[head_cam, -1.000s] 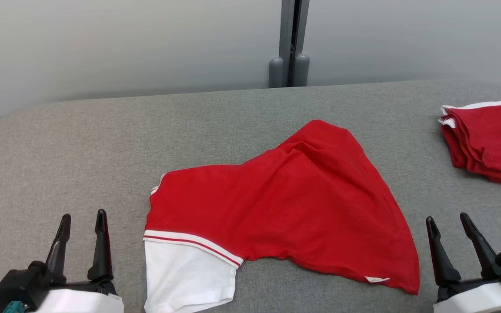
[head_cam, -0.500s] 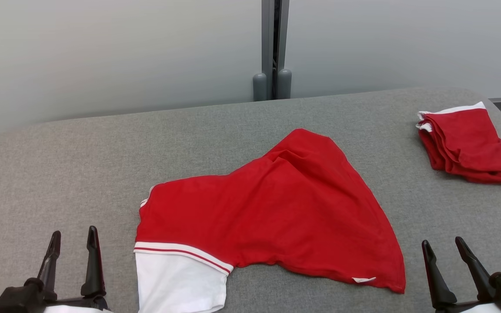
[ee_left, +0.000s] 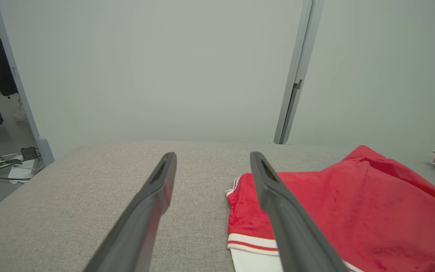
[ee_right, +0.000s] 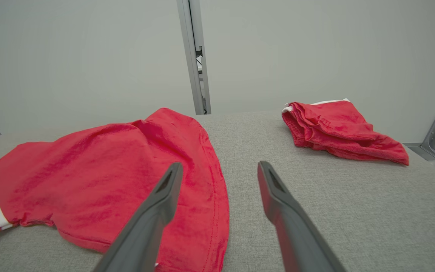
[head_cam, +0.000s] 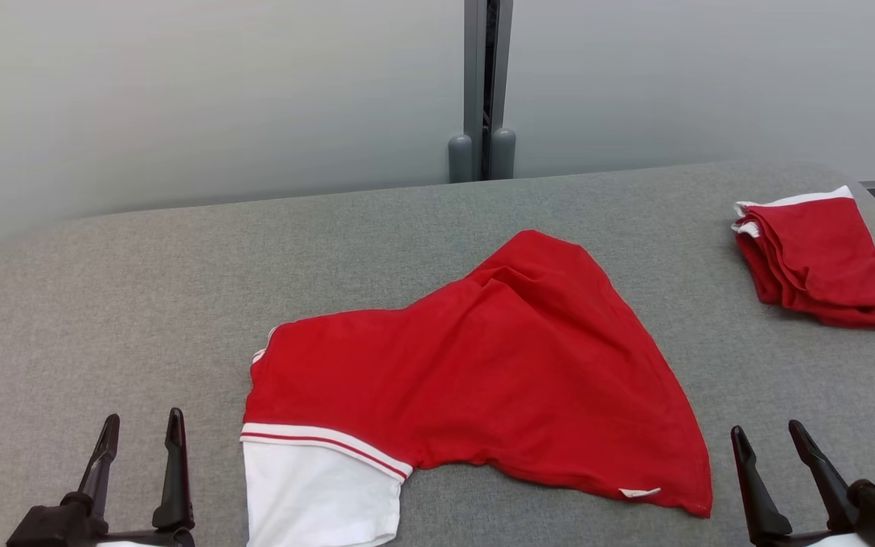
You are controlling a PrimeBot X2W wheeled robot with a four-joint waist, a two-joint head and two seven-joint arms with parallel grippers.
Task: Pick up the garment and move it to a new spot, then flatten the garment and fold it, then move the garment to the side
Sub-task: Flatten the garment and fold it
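Red T-shirt [head_cam: 483,365] lies rumpled mid-table; left gripper [head_cam: 143,416] and right gripper [head_cam: 765,428] flank it at the near edge, both wide and empty, apparently staged for pickup.

Light is even, soft and bright, shadows faint; both wrist views bend straight lines near their edges; focus stays sharp.

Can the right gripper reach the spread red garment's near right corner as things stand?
Probably yes. The right gripper stands open just right of the red garment, beside its hem corner, nothing between them on the table; the folded pile lies farther back.
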